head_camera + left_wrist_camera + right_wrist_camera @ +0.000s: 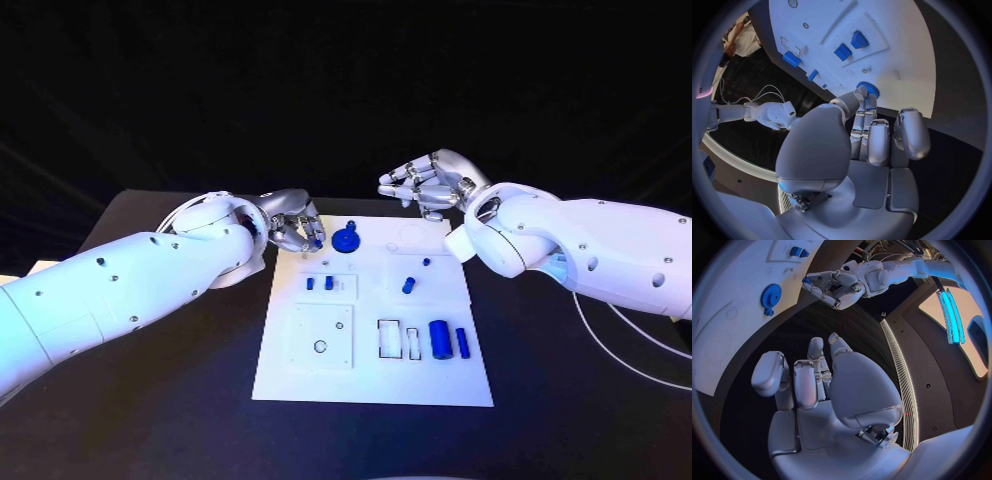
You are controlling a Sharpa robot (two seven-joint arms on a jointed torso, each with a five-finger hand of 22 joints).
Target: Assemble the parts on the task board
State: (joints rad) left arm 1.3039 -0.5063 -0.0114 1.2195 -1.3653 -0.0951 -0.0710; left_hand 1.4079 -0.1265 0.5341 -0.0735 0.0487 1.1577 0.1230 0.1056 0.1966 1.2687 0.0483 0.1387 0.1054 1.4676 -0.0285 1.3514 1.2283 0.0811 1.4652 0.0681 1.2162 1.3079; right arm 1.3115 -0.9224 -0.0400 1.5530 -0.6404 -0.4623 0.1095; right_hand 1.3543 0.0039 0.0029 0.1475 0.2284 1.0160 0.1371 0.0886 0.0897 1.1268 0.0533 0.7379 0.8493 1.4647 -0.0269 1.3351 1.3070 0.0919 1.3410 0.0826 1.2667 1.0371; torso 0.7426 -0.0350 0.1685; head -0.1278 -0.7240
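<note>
One blue gear (771, 295) lies beside the left hand (831, 286).

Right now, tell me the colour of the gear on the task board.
Blue; the gear shows best in the right wrist view.

The task board (372, 385) is a white rectangular plate lying flat mid-table. On it: a blue gear (346, 240) near the far edge, two small blue blocks (320, 283) left of centre, two blue pegs (410, 285) — and two upright blue pieces (450, 342) at the right
</note>
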